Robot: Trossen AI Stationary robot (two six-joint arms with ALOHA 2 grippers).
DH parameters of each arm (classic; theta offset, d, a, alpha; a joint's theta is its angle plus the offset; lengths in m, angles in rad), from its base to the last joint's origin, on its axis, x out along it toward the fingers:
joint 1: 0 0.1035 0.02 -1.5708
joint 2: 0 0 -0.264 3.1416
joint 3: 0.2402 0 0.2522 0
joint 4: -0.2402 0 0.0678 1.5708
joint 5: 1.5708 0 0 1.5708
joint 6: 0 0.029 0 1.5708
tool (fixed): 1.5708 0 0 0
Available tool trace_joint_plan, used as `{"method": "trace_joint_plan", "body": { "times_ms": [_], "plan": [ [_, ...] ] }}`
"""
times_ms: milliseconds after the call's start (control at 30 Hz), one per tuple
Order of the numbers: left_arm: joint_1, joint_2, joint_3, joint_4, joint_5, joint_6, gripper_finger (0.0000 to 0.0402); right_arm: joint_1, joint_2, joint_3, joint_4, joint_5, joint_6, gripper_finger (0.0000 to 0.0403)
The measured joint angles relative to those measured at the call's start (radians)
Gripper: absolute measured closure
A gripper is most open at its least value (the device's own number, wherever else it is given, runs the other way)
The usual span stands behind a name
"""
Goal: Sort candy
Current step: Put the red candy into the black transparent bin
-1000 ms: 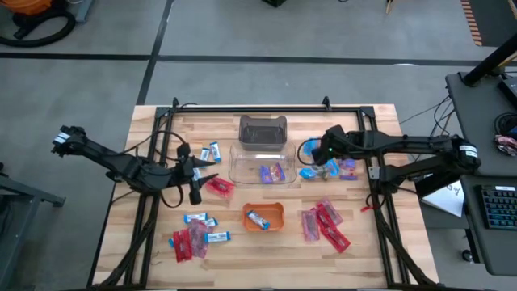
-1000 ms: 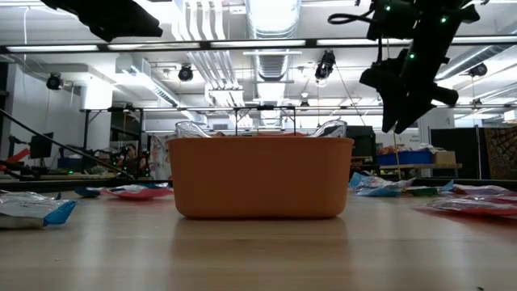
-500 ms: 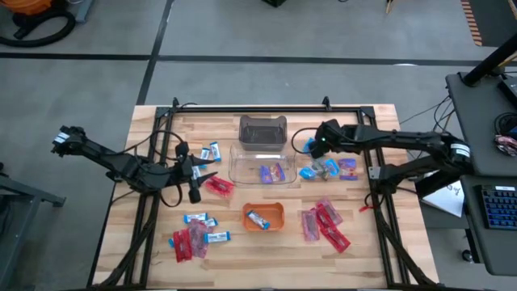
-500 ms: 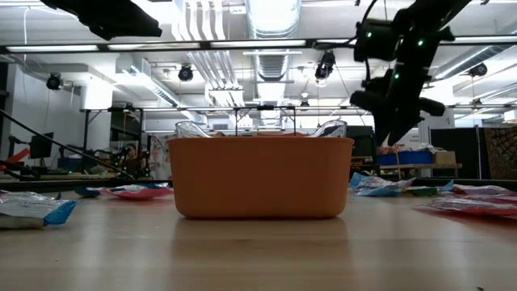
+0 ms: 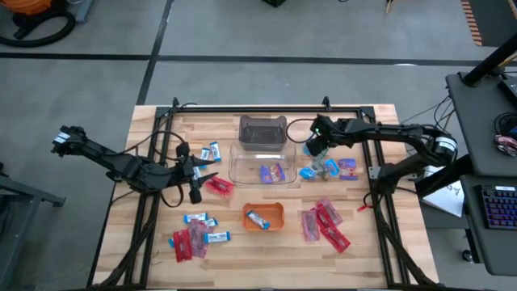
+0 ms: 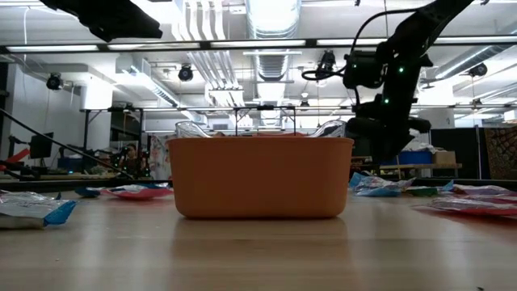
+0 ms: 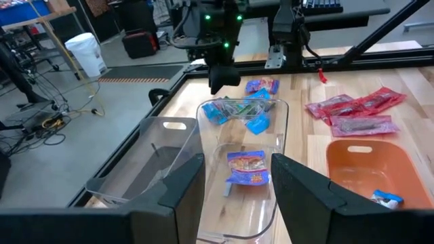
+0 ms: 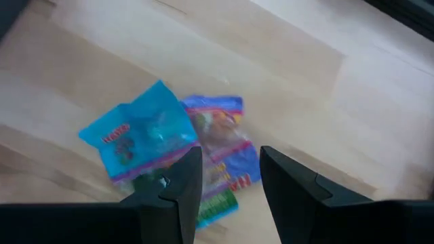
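1. The right gripper (image 5: 317,144) has moved down over the blue and purple candy (image 5: 327,169). Its fingers stand apart and empty, so no sweet is being carried.
2. The left gripper (image 5: 196,171) waits unmoved near a red packet (image 5: 220,187), fingers parted, holding nothing.
3. Unsorted red packets (image 5: 325,222) lie beside the orange tray (image 5: 276,208); the bin wall stands between the loose candy and the sorted sweets.

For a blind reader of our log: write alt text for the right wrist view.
The right hand, fingers apart and empty, hangs over a bare wooden table above a small cluster of candy: a blue packet overlapping a purple-and-blue wrapper, with a green one partly hidden behind the fingers.
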State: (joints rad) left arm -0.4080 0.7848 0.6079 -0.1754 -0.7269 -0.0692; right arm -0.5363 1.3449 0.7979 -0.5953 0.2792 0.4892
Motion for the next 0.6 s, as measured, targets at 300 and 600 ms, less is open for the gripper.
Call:
{"method": "trace_joint_plan", "body": {
  "times_ms": [300,600],
  "plan": [
    [0.003,0.028,-0.001,-0.027,-0.013,-0.088,0.0248,-0.034,-0.007,0.0,0.051,-0.049,-0.037,0.0261],
    [0.125,0.033,-0.001,-0.302,-0.015,-0.49,0.0248,-0.022,-0.088,0.0,0.052,-0.099,-0.018,0.0261]
  ]
}}
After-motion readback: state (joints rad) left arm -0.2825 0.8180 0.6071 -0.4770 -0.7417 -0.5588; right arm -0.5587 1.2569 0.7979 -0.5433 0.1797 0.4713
